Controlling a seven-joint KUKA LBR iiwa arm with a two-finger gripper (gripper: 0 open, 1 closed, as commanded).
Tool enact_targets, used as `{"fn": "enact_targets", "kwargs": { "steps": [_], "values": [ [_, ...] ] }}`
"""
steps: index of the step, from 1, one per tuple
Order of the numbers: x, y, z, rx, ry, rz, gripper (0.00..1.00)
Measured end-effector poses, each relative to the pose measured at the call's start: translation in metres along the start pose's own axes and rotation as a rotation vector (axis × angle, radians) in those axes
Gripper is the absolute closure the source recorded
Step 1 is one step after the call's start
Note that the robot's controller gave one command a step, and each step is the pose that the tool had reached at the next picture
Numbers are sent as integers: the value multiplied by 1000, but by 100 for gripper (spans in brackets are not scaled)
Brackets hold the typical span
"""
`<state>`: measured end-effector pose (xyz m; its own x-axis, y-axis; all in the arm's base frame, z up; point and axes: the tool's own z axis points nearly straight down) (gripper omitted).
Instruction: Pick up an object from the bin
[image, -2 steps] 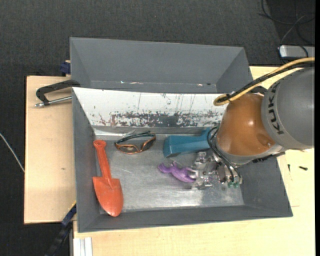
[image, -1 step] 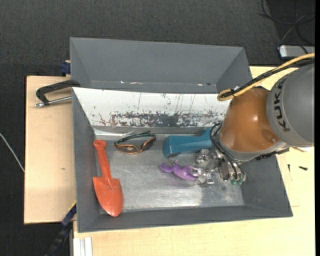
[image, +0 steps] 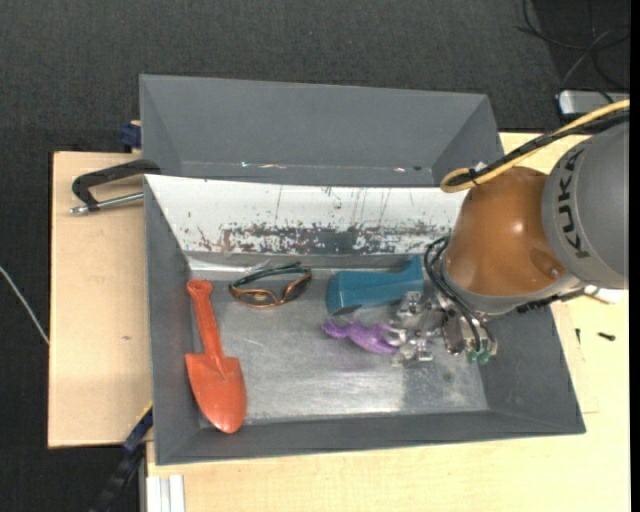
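My gripper (image: 414, 338) is low over the bin floor at the right, just under the orange wrist cover. Its metal fingers sit at the right end of a purple curved plastic piece (image: 357, 335) that lies on the floor. A teal blue block-shaped thing (image: 368, 288) lies just behind the purple piece, reaching toward the gripper. How the fingers stand is hidden among the cables and metal parts.
A pair of brown goggles (image: 270, 287) lies at the back centre-left. An orange toy shovel (image: 212, 368) lies along the left wall, blade toward the front. The arm covers the bin's right part.
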<state>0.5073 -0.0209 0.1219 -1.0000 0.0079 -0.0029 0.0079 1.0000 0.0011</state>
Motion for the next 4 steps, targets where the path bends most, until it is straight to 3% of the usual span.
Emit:
{"fn": "enact_targets", "kwargs": {
  "steps": [4],
  "values": [
    [-1,0,-53,0,-4,0,100]
  ]
}}
